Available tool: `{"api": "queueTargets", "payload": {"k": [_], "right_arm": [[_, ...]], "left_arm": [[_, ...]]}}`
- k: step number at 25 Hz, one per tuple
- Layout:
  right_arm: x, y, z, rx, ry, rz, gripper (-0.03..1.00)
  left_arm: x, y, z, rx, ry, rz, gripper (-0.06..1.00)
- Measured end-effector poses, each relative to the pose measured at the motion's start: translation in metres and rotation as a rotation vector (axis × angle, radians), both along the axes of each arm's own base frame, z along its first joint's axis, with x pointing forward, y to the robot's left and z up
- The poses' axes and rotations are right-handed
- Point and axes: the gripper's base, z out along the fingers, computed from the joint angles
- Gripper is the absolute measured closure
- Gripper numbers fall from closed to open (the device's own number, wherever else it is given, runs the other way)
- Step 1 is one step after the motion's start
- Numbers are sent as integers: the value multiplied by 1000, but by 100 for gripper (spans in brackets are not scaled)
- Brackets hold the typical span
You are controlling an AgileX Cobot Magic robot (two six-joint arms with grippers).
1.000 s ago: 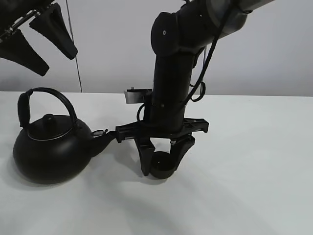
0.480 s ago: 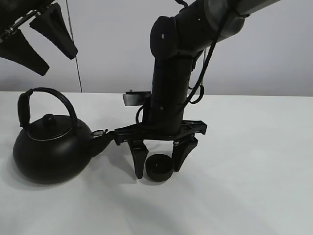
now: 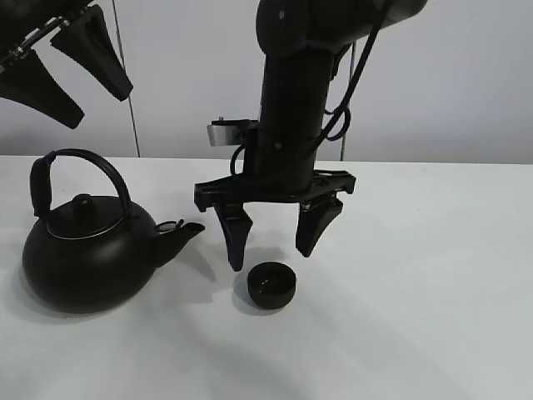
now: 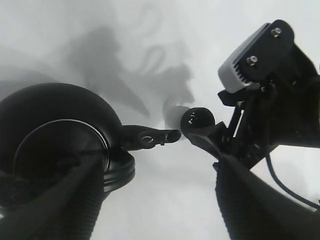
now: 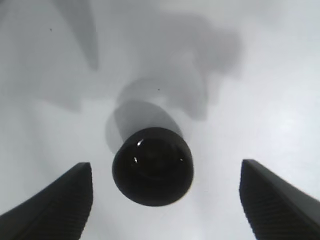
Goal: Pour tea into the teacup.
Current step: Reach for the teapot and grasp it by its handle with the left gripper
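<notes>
Raised clear since the earlier frames, the right gripper [image 3: 271,255] was seen just above the teacup [image 3: 271,286], its jaws spread wide and nothing held between them. The teacup was found standing upright and free on the white table [image 3: 433,292], near the spout of the black kettle [image 3: 87,254] but not touching it. The left gripper [image 3: 100,109] was held high above the kettle, its fingers parted wide and empty.
</notes>
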Motion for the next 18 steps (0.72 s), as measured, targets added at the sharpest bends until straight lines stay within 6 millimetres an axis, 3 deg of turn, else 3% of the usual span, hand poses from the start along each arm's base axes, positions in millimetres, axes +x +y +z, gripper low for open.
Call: {"api": "queueTargets", "payload": {"k": [4,7,14,18], "right_arm": [[2,-15,29,-28,-61,-23,41],[11,-45,56,-24,-91,-119,41],[29,-142,115,-15,-211,-345,41],[31,-215,129,-90,-216,-491,41]], "left_arm": [[0,0,0,0,0,0,47],[0,0,0,0,0,0,47],[0,0,0,0,0,-1,47],[0,0,0,0,0,-1,47]]}}
